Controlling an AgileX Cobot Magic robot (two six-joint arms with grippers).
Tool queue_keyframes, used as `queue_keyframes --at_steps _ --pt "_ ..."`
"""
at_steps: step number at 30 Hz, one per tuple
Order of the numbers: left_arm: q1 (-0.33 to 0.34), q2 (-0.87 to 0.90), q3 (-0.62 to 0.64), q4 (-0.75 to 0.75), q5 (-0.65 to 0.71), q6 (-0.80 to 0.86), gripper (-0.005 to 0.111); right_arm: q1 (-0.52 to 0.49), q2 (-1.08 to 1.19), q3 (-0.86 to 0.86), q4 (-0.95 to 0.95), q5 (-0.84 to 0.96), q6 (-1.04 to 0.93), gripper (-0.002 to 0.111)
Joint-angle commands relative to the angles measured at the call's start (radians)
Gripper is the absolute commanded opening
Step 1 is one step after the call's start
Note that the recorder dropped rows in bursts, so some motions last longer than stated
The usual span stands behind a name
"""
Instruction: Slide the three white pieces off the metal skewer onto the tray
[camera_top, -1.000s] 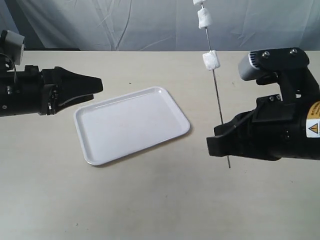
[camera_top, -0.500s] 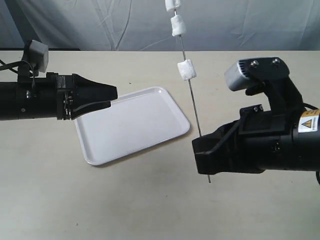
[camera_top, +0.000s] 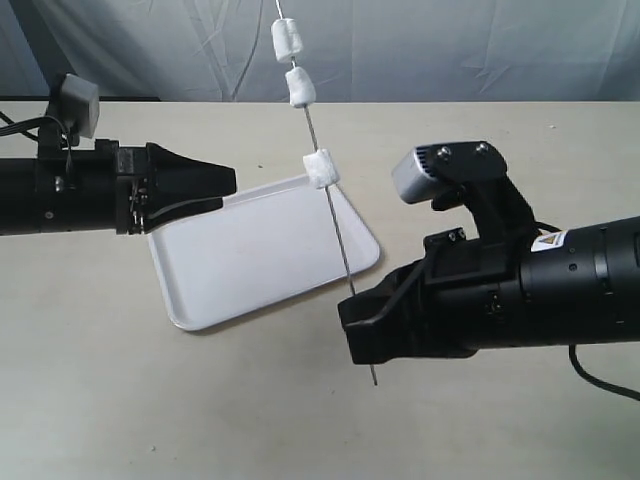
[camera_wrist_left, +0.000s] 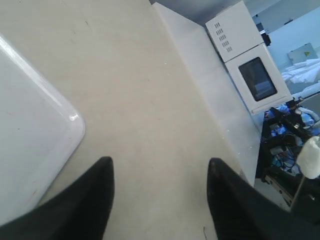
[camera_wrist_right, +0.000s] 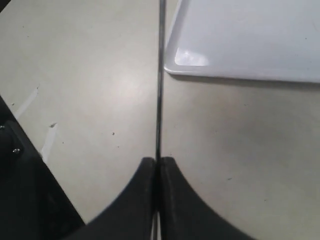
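My right gripper (camera_top: 357, 318) is shut on the metal skewer (camera_top: 335, 235), which stands nearly upright and leans left over the tray's right edge. Three white pieces sit on the skewer: one (camera_top: 321, 168) low, one (camera_top: 301, 87) higher, one (camera_top: 286, 40) near the top. The white tray (camera_top: 215, 270) lies flat on the table. My left gripper (camera_top: 228, 186) is open above the tray's far left part, its tips left of the lowest piece. In the right wrist view the skewer (camera_wrist_right: 160, 75) runs out from between the closed fingertips (camera_wrist_right: 158, 162) beside the tray corner (camera_wrist_right: 187, 60). One piece (camera_wrist_left: 310, 157) shows at the left wrist view's edge.
The beige table (camera_top: 200, 400) spreads around the tray. A pale wrinkled curtain (camera_top: 450, 50) hangs behind it. A white appliance (camera_wrist_left: 245, 55) and cluttered equipment (camera_wrist_left: 285, 130) show beyond the table in the left wrist view.
My right gripper has carried the skewer left, from right of the tray to over its right edge, tilting it more. My left gripper came right, then held still.
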Motion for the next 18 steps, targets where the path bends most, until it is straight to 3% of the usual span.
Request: queue_keyframes --at_steps 1,9,18 --pt "-0.005 0.006 -0.007 -0.017 -0.041 0.011 0.054 -0.002 0.002 0.003 0.026 0.033 -0.024 -0.001" --pt "-0.048 0.006 -0.055 -0.017 -0.011 0.032 0.054 -0.002 0.028 0.003 0.019 0.123 -0.024 -0.001" --pt "-0.063 0.006 -0.083 -0.017 -0.035 0.036 0.058 -0.002 0.152 0.003 -0.019 0.033 -0.024 -0.001"
